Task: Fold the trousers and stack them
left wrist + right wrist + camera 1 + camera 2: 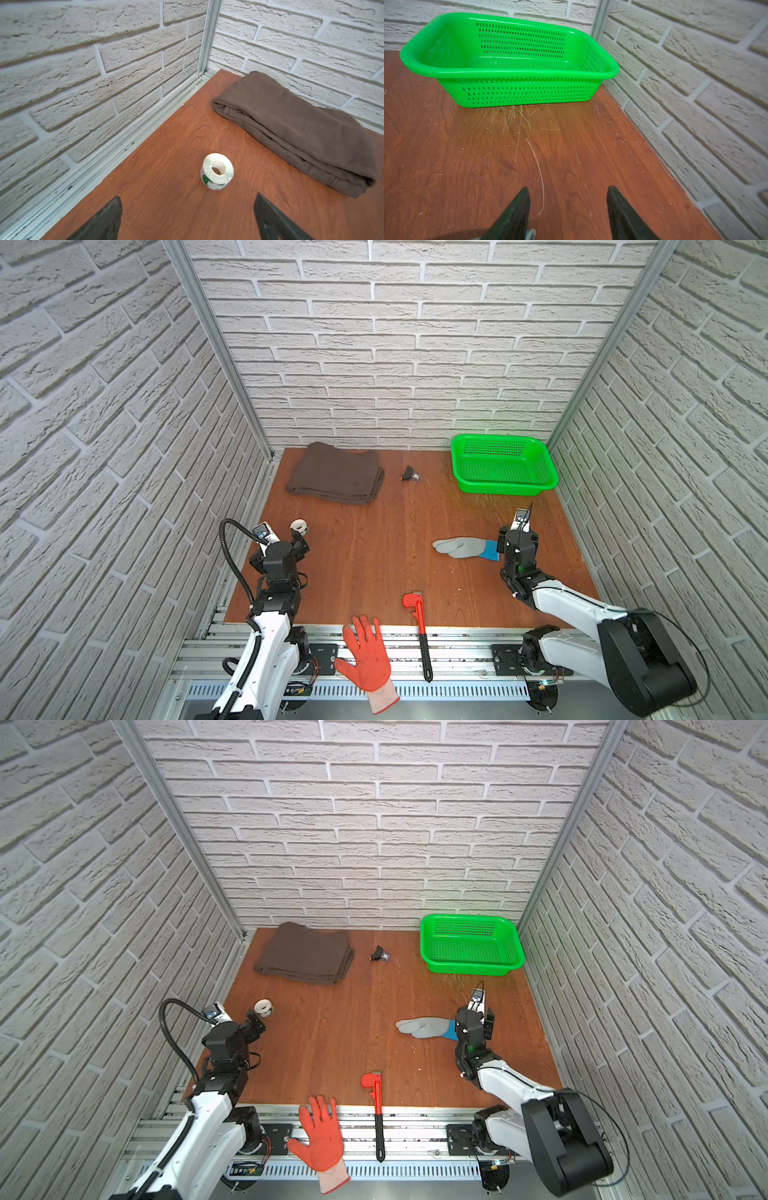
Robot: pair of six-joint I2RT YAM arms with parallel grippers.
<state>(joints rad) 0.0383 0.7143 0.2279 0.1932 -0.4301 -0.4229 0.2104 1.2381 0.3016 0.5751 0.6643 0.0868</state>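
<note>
The dark brown trousers point(336, 475) point(305, 955) lie folded in a flat bundle at the back left of the wooden table, against the brick wall. The left wrist view shows them point(291, 128) past a tape roll. My left gripper point(301, 540) point(255, 1023) point(188, 199) hovers at the left side, well in front of the trousers, open wide and empty. My right gripper point(518, 536) point(478, 1016) point(568, 188) stands open over bare wood on the right, with nothing between its fingers. It is beside the blue cuff of a grey glove point(461, 548).
A green basket point(503, 464) point(508, 72) sits at the back right. A white tape roll point(298, 526) point(217, 171) stands just ahead of my left gripper. A small black object point(409, 475) lies mid-back. A red wrench point(417, 618) and an orange glove point(368, 655) overhang the front edge.
</note>
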